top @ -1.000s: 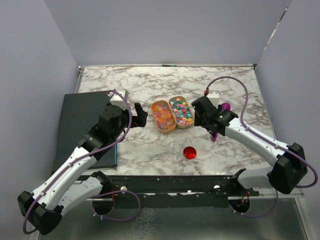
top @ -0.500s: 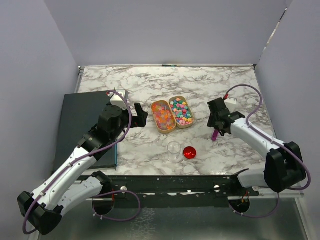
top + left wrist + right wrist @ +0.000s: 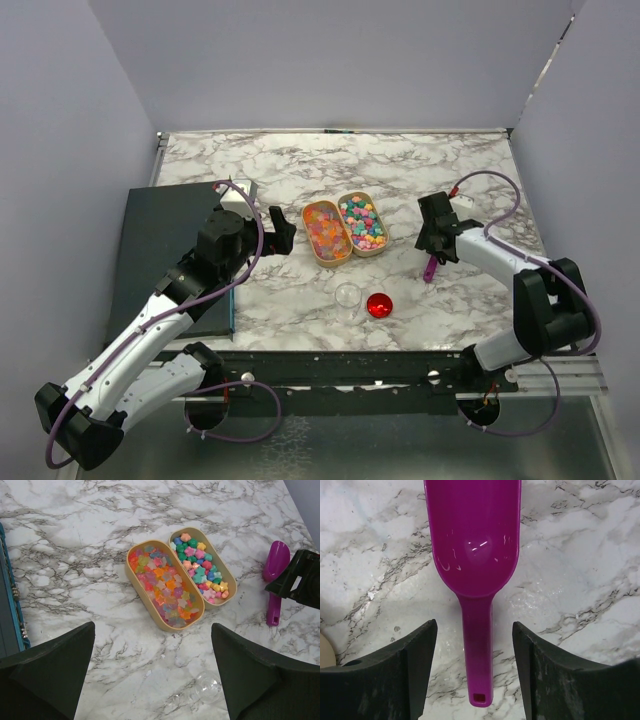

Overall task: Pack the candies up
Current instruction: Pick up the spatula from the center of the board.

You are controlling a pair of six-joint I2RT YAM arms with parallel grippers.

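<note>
Two tan oval trays hold the candies: the left tray (image 3: pixel 326 232) has orange, pink and pale ones (image 3: pixel 165 585), the right tray (image 3: pixel 363 222) has teal, pink and yellow ones (image 3: pixel 200 570). A purple scoop (image 3: pixel 475 555) lies flat on the marble, bowl away from me, handle (image 3: pixel 430 268) pointing to the near edge. My right gripper (image 3: pixel 476 670) is open and hovers over it, one finger on each side of the handle, not touching. My left gripper (image 3: pixel 150 680) is open and empty, left of the trays (image 3: pixel 281 230). A small clear jar (image 3: pixel 347 297) stands below the trays.
A shiny red round lid (image 3: pixel 378 305) lies right of the clear jar, which also shows in the left wrist view (image 3: pixel 207 687). A dark flat board (image 3: pixel 160 240) covers the table's left part, under the left arm.
My right gripper has come down and now sits over the purple scoop. The left arm, trays, jar and lid have not moved.
</note>
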